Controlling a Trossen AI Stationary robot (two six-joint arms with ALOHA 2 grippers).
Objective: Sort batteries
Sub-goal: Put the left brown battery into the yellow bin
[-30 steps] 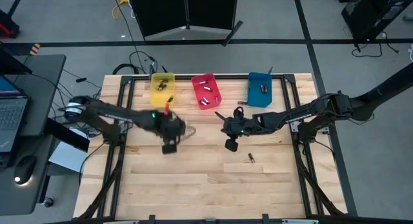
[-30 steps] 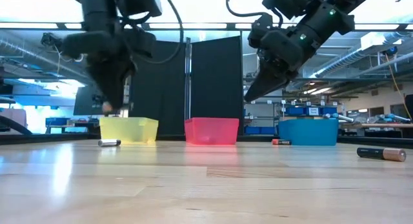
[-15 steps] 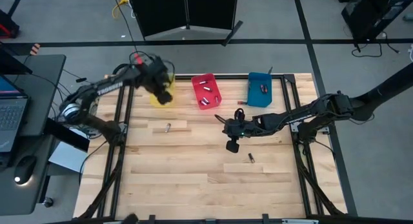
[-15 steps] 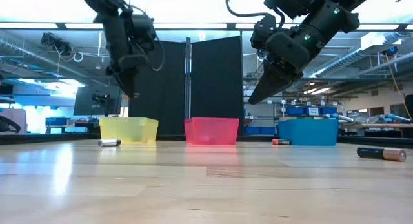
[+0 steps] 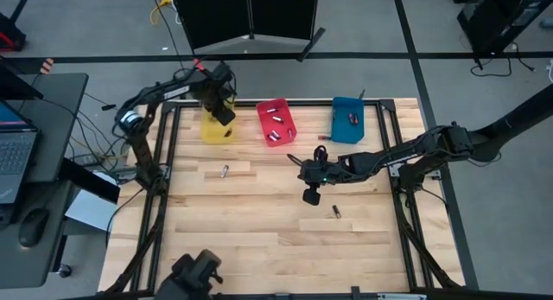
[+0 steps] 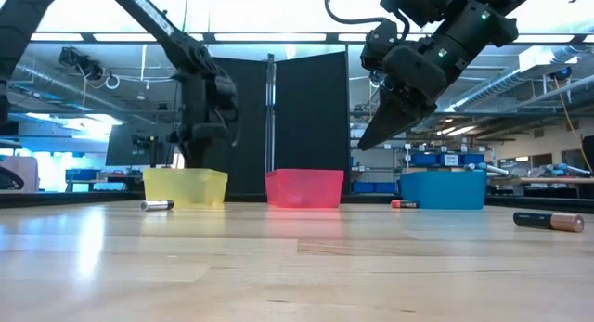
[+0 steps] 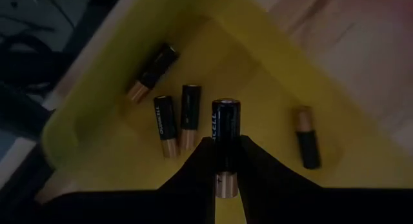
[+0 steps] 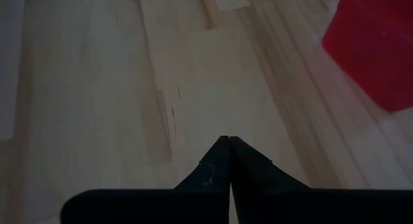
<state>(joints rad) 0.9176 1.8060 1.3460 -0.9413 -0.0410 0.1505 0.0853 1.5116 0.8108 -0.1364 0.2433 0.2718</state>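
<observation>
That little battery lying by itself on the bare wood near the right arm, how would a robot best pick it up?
Across its middle, from straight above. The loose battery lies flat on the table with nothing beside it, so a pincer can straddle its round sides, fingers set crosswise to its length. Gripping the ends would likely let it slip. The right pincer, shut and empty, hovers closest.

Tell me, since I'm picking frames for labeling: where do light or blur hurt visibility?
Low view: bright ceiling lights backlight both arms, turning the right gripper into a silhouette. Left wrist view: dim, but the battery held over the yellow bin reads clearly. Right wrist view: the red bin is soft.
</observation>
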